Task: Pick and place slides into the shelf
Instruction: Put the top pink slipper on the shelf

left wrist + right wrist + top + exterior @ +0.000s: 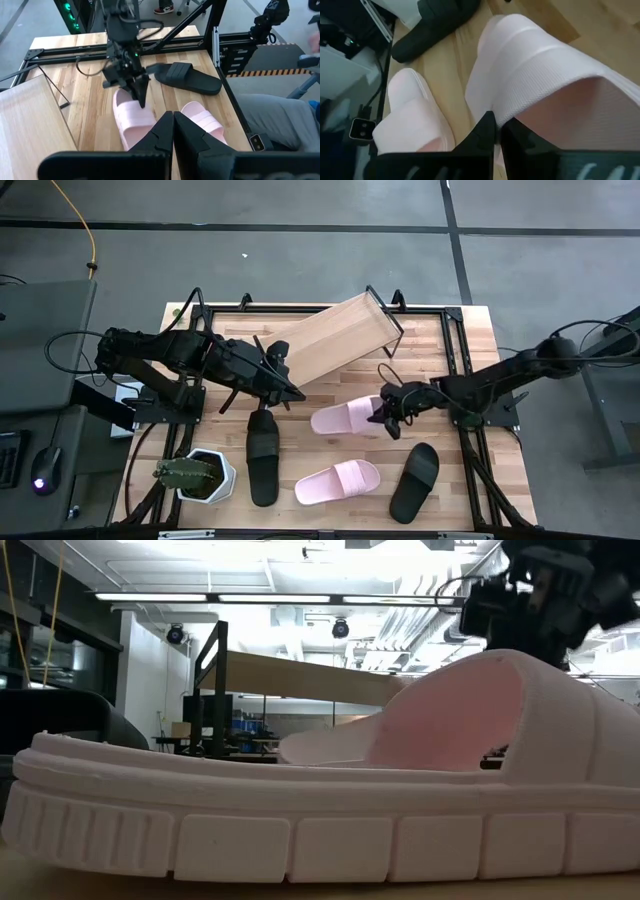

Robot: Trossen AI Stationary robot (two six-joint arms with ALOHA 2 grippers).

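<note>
Right gripper (386, 418), fingers closed, pinches the strap of a pink slide (345, 417) lying crosswise beside the tilted shelf (335, 337).

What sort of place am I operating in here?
Likely a robotics lab or workshop: bare concrete floor, exposed ceiling lights over an open hall, and a desk with a mouse beside the butcher-block table.

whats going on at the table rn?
The right end effector is shut on the strap of a pale pink slide mid-table, just below the shelf, which sits askew and holds nothing. The left end effector is shut, holds nothing, and sits by the shelf's near edge. The other pink slide and two black slides lie on the tabletop, beside a potted cactus.
</note>
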